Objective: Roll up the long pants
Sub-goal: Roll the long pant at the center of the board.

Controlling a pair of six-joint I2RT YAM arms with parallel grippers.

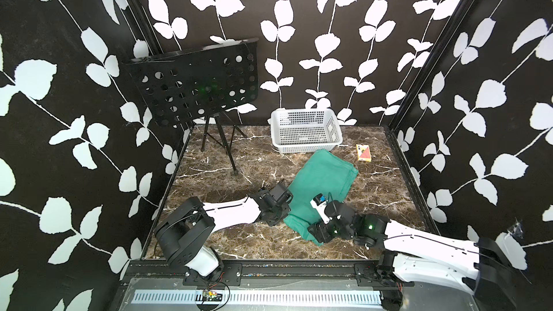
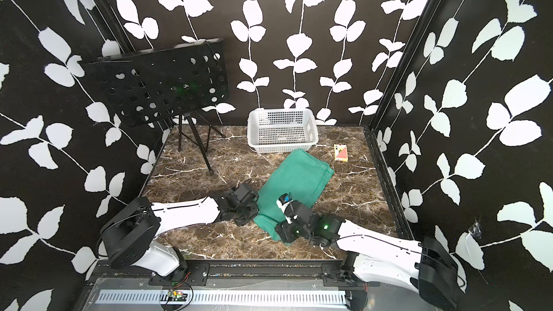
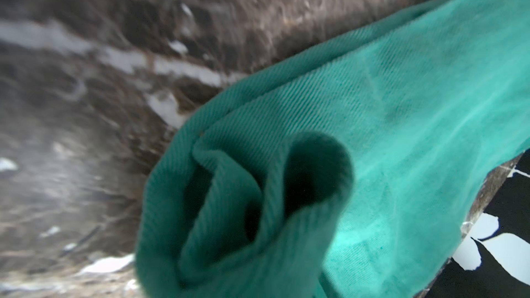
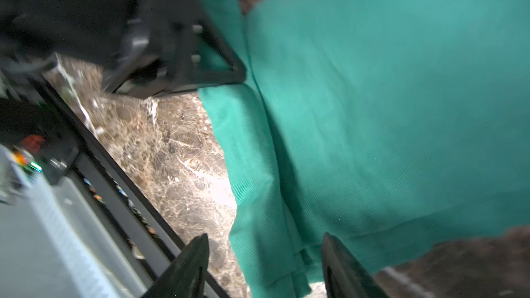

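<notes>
The long pants [image 1: 324, 179] lie folded into a teal-green strip on the marble table, running from the white basket toward the front edge, in both top views [image 2: 299, 178]. My left gripper [image 1: 284, 210] sits at the strip's left edge near its front end. In the left wrist view a curled bunch of the cloth [image 3: 258, 196] fills the jaw area and hides the fingers; the jaws look shut on it. My right gripper [image 4: 265, 239] is open at the front corner of the pants [image 4: 372, 110], its two dark fingertips [image 4: 200, 247] straddling the layered cloth edge.
A white basket [image 1: 305, 133] stands at the back behind the pants. A small orange card box [image 1: 363, 153] lies at the back right. A black perforated music stand [image 1: 194, 85] on a tripod occupies the back left. A black rail [image 1: 269, 267] borders the table's front.
</notes>
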